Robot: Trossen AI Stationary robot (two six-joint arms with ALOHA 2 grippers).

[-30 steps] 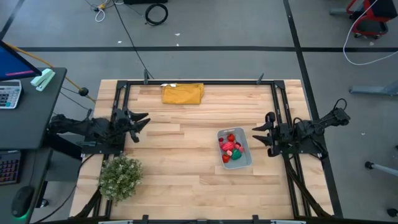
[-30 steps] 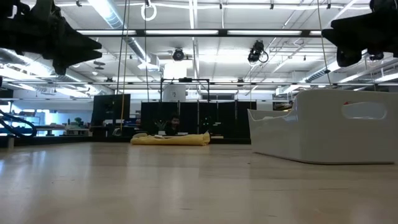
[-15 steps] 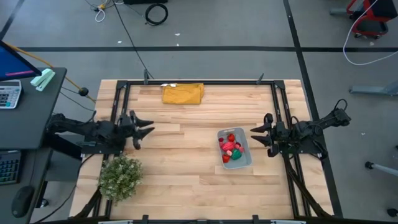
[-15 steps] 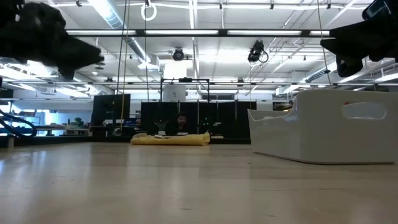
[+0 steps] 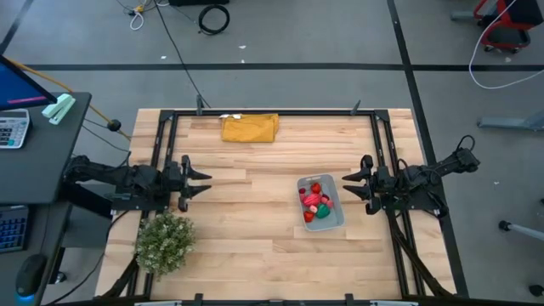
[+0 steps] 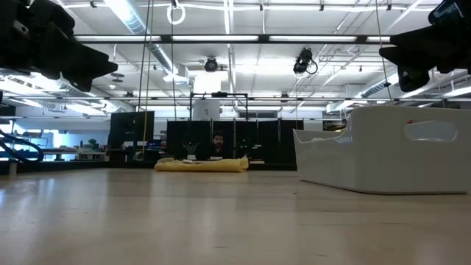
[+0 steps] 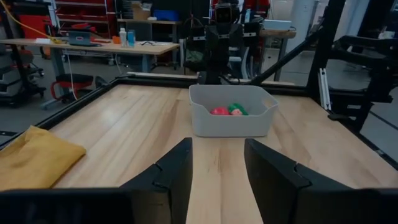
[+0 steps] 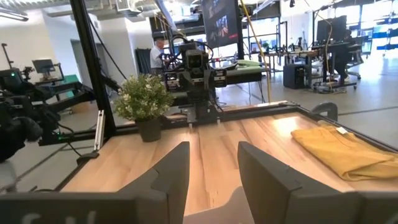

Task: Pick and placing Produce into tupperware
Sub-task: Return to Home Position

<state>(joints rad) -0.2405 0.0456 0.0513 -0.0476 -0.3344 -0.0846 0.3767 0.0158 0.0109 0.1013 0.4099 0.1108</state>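
**Plank counter, bin packed, claws empty**

High view: the wooden counter [image 5: 255,212] lies bare from its centre toward 9 o'clock. The tupperware [image 5: 325,226] sits toward 3 o'clock, long axis running 12 to 6, produce [image 5: 316,204] inside. The left claw [image 5: 197,178] hangs at 9 o'clock, the right claw [image 5: 350,184] just beside the tupperware. Low view: bare planks beside it. Wrist views: both claws stand parted, holding nothing.
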